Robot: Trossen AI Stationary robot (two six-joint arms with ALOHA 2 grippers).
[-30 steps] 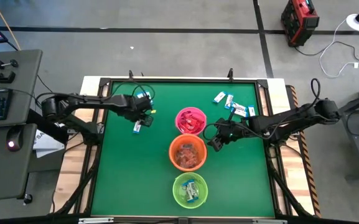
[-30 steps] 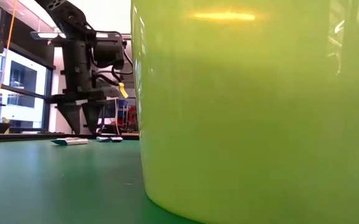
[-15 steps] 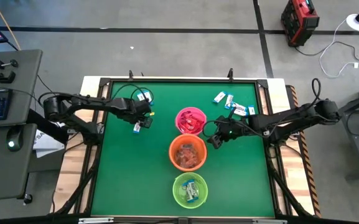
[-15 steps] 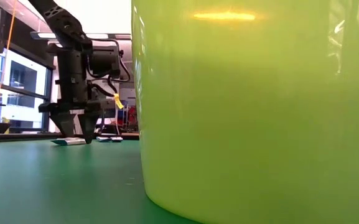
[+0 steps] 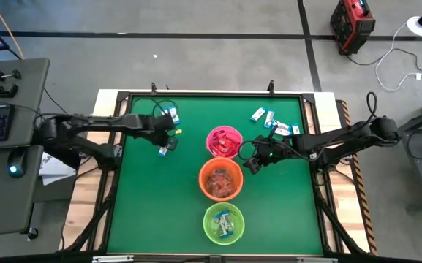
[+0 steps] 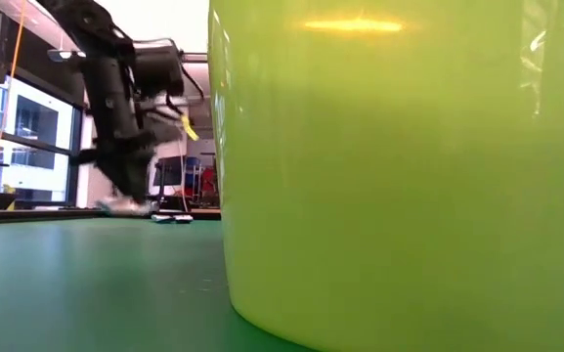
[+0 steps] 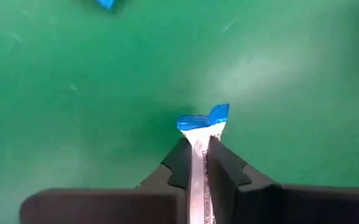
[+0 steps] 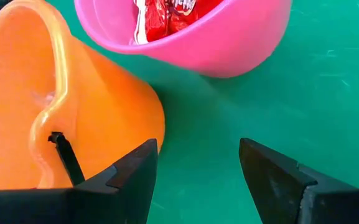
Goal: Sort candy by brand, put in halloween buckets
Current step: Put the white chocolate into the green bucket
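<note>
A blue-and-white candy (image 7: 199, 134) is now pinched between the fingers of the left gripper (image 5: 164, 148), which stood open over it a moment ago; it sits at the mat's left, well apart from the green bucket (image 5: 223, 223); so one piece looks ready to carry. The right gripper (image 8: 198, 163) hovers open between the orange bucket (image 8: 55, 118) and the pink bucket (image 8: 229, 43). The low view is mostly blocked by green plastic; the candy's brand is unreadable.

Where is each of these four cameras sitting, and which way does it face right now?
High: overhead, straight down on the table; both arms show.
Low: at tabletop height, filled by the green bucket; left arm behind.
Left wrist: looks down past the left gripper, shut on a blue-and-white candy.
Right wrist: past the open right gripper at the orange bucket and pink bucket.
Shared: high and low both show the green bucket.
</note>
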